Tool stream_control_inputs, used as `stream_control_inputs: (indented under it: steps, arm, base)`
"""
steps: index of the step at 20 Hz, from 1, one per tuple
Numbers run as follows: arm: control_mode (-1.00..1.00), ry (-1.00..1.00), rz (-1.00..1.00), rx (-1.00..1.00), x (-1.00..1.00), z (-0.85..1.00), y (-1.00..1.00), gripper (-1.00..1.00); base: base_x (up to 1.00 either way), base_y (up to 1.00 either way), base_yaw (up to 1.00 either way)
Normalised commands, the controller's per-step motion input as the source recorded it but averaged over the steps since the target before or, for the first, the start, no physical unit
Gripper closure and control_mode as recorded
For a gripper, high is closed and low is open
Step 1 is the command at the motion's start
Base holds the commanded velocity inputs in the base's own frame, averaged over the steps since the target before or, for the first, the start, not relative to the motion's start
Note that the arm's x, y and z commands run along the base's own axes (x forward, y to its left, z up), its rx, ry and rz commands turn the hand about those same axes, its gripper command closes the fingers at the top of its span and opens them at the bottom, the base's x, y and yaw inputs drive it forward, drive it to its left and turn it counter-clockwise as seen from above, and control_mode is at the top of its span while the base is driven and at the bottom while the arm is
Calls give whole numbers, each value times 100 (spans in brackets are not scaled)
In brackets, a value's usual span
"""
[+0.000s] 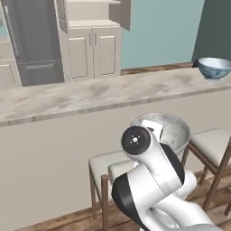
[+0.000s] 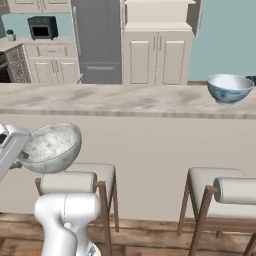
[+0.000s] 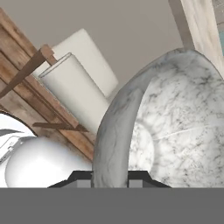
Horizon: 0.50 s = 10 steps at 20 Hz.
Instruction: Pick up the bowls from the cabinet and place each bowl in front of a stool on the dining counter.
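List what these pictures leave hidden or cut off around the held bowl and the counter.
- Pincer: in the hand view, only the fingertips show, clamping the grey bowl's rim; the bases are hidden at the bottom.
- Left base view: the arm's elbow covers the grey bowl's lower part and the grip.
- Right base view: the right stool and dining counter run off the edge.

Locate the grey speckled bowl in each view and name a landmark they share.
Left base view: grey speckled bowl centre-right, below the dining counter edge.
Right base view: left, above a stool.
Hand view: right half, rim between the fingers.
Shared landmark: that stool's cushioned backrest.
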Motion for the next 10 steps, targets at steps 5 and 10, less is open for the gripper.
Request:
stream_control_inputs:
  steps: [5, 10]
  arm:
    - [100, 0, 0, 0, 0, 0, 0, 100]
    - [100, 0, 0, 0, 0, 0, 0, 100]
  base:
    - [41, 43, -23]
    - [37, 60, -24]
